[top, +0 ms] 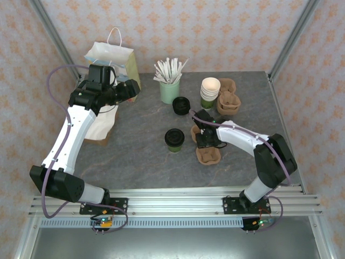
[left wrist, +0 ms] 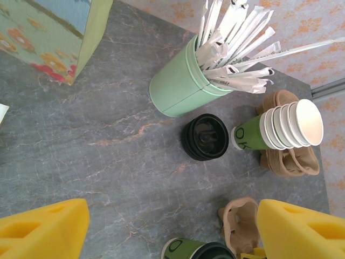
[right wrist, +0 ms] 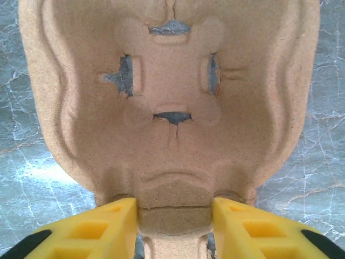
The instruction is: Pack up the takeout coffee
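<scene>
- Right gripper [right wrist: 175, 209]: its two yellow fingers [right wrist: 86, 229] press against either side of the narrow waist of a brown pulp cup carrier [right wrist: 172, 108], closed on it. The carrier lies flat on the table, toward the arms and to the right of the pale green mug [top: 170, 90].
- Left gripper [left wrist: 172, 216]: its yellow fingers [left wrist: 43, 232] stand wide apart with nothing between them. It hovers above the table, left of the mug and beside the paper bag [top: 113, 59].
- Loose lids: a stack of black lids, with no cup, just beside the mug, on its right and toward the arms.
- Takeout coffee [top: 174, 139]: a green cup with a black lid, upright, further from the mug toward the arms, just left of the gripped carrier. Neither is held.
- Surface: a grey marbled table [top: 135, 156], with a metal rail along its near edge where both arms are bolted.
- Room: walls papered pale pink with an orange floral pattern, and metal posts at the corners.
- Count: one lidded coffee, one stack of loose black lids, one mug full of white wrapped sticks, one flowered paper bag with white handles, and one stack of lidless green cups [top: 209, 91] right of the mug. A pile of spare carriers [top: 229, 100] sits further right, so the carriers number one loose plus that pile.
</scene>
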`<state>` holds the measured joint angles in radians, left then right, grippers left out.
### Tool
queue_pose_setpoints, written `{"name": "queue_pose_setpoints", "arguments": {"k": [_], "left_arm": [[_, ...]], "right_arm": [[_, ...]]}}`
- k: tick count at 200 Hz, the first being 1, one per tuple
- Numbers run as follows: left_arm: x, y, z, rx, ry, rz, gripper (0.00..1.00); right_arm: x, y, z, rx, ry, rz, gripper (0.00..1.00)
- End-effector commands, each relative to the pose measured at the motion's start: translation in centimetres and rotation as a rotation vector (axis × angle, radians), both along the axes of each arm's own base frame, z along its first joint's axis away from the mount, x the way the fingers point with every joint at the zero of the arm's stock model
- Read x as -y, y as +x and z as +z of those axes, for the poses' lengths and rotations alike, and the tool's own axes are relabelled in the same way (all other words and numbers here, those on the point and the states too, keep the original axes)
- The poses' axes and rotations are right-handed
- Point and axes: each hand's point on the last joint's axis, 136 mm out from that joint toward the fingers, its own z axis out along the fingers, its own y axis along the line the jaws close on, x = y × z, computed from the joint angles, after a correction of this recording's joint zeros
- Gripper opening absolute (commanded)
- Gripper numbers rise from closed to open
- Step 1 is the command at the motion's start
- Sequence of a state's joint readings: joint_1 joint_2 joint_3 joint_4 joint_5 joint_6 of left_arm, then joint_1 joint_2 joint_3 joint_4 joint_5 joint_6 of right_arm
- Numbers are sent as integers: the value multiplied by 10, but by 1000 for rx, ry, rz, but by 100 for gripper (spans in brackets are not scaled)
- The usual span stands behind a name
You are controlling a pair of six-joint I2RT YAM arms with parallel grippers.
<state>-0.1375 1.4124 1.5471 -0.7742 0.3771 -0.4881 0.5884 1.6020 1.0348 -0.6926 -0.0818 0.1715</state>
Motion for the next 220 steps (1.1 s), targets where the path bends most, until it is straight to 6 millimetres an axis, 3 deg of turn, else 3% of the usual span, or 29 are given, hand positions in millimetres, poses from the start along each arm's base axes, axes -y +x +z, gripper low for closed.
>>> {"name": "queue_pose_setpoints", "arguments": {"k": [1, 91, 135, 220], "left_arm": [[-5, -7, 8, 18, 36, 1, 82], [-4, -6, 7, 16, 35, -1, 82], [-5, -6, 7, 15, 39, -1, 82], [-11, -6, 7, 19, 69, 17, 82]], "right_arm": [[4, 1, 1, -15, -33, 11, 39], [7, -1, -4, -30, -45, 7, 43], [7, 1, -4, -28, -46, 7, 38], [10, -1, 32, 41, -4, -15, 33]]}}
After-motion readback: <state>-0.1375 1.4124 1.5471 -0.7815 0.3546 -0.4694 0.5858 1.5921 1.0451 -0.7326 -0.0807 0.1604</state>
